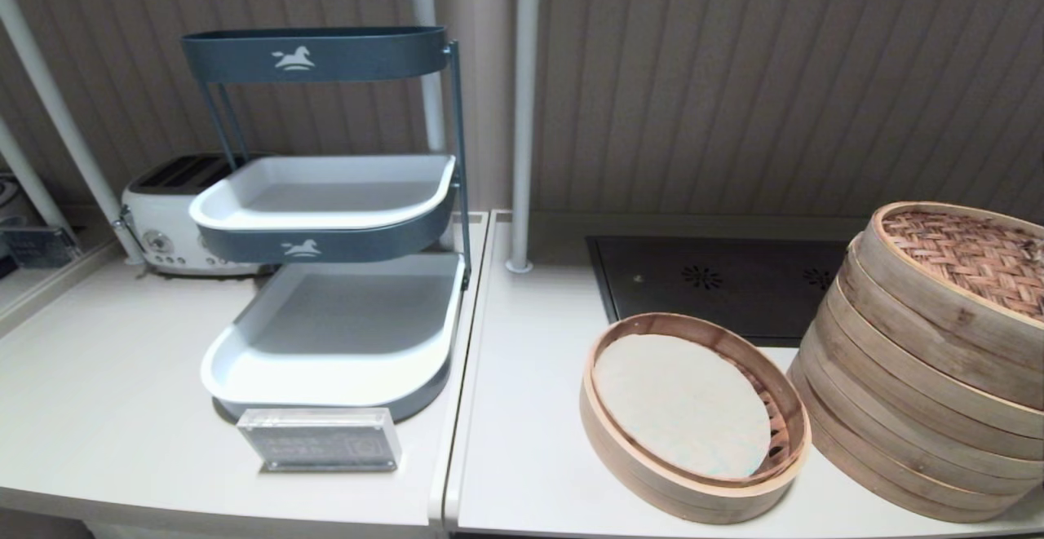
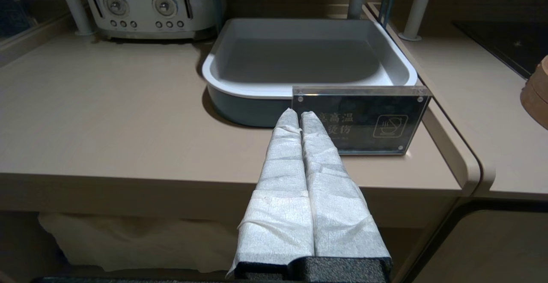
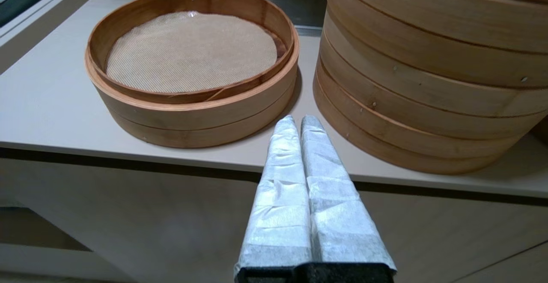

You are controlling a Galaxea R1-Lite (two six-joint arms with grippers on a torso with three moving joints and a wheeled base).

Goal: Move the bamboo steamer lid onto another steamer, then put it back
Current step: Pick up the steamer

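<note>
The bamboo steamer lid (image 1: pixel 971 258), with a reddish-brown woven top and a pale rim, lies on top of the tall stack of pale bamboo rings (image 1: pixel 897 408) at the counter's right end. That stack also fills the right part of the right wrist view (image 3: pixel 428 81). My right gripper (image 3: pixel 298 120) is shut on nothing, low in front of the counter edge, pointing at the gap between the stack and the low steamer (image 3: pixel 192 120). My left gripper (image 2: pixel 299 114) is shut and empty, held before the left counter's front edge. Neither gripper shows in the head view.
The low single-ring steamer (image 1: pixel 693 474) with a pale liner stands left of the stack. Behind them is a black cooktop (image 1: pixel 718 278). On the left counter stand a three-tier tray rack (image 1: pixel 326 221), a toaster (image 1: pixel 167 221) and an acrylic sign (image 1: pixel 320 439). White poles (image 1: pixel 522 107) rise at the back.
</note>
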